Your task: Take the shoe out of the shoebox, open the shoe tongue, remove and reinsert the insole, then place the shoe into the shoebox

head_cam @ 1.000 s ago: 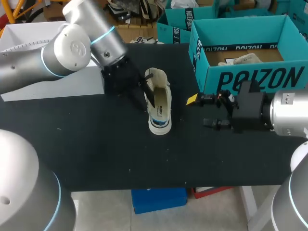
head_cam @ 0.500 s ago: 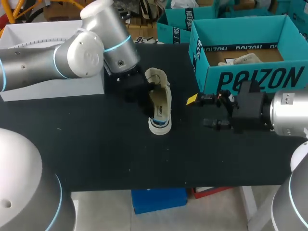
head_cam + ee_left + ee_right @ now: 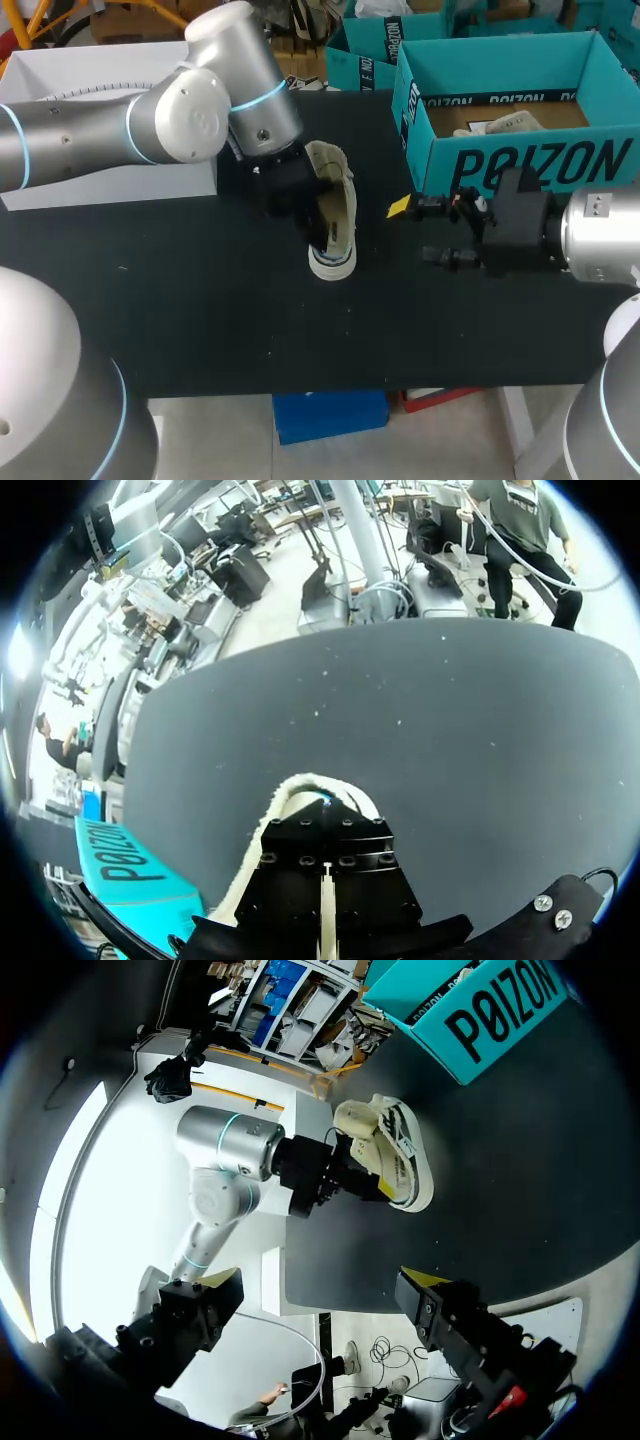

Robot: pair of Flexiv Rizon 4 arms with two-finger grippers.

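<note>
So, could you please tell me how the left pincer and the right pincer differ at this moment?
The left pincer is at the shoe's opening, while the right pincer is apart from the shoe, in front of the shoebox. The left pincer angles down at the shoe, whereas the right pincer lies level, pointing sideways toward it. The right pincer is open and empty. The left pincer is shut. Both are over the black table.

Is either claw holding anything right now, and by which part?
Right claw holds nothing. Left claw sits at the opening of the shoe; whether it grips there cannot be told.
</note>
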